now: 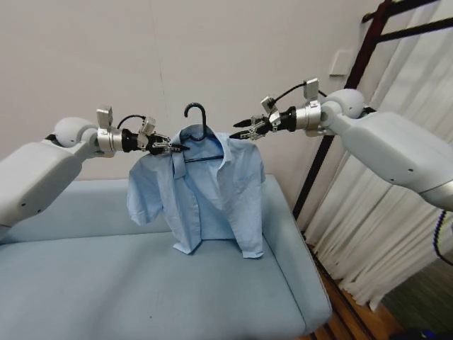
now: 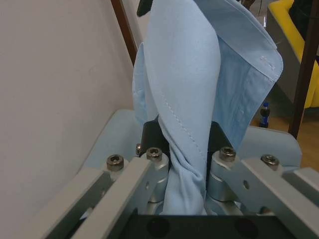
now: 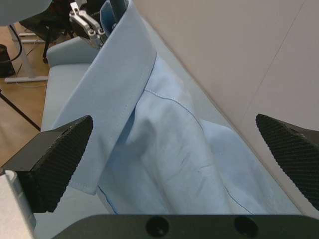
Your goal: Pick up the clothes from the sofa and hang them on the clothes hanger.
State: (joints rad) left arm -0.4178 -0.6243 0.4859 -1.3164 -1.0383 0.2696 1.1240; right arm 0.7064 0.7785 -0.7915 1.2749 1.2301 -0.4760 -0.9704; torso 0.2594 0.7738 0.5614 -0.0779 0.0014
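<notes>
The light blue shirt (image 1: 205, 191) hangs on a black hanger (image 1: 205, 124) in the air above the blue sofa (image 1: 85, 283), in front of the wall. The left gripper (image 1: 175, 149) is clamped on the fabric at one shoulder. The right gripper (image 1: 242, 132) is just beside the other shoulder, near the collar, with its fingers wide apart.

Left claw (image 1: 168, 149), raised, is clamped tight; right claw (image 1: 241, 130), raised, gapes wide.
</notes>
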